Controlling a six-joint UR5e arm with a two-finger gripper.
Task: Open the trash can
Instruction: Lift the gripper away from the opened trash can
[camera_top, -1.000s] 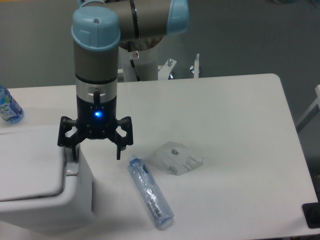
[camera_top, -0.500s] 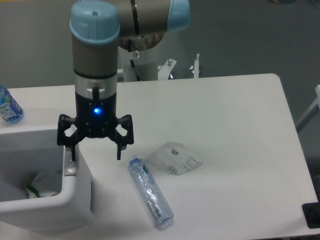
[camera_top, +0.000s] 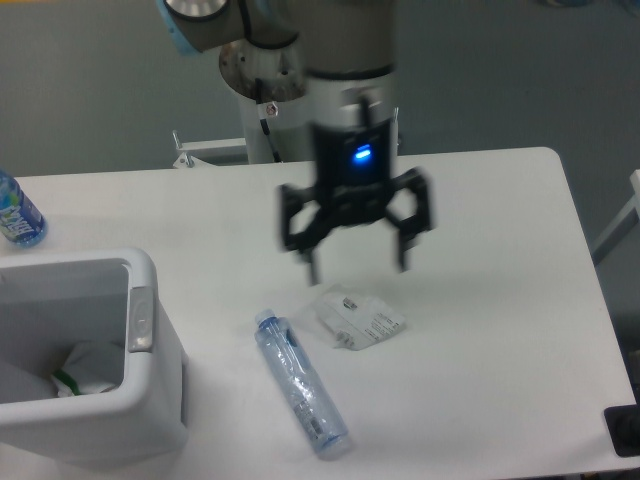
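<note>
White trash can (camera_top: 90, 400) is sitting at the table's (camera_top: 500, 330) front-left corner, top open, crumpled waste showing inside. I am seeing the arm (camera_top: 345, 60) hanging at a tilt over mid-table, blue light glowing, image motion-blurred. Its gripper (camera_top: 357, 262) is pointing down at a slant, jaws spread wide and gripping nothing, just above a crinkled packet (camera_top: 360, 318). Beside the packet a clear bottle (camera_top: 300, 385) is lying flat.
</note>
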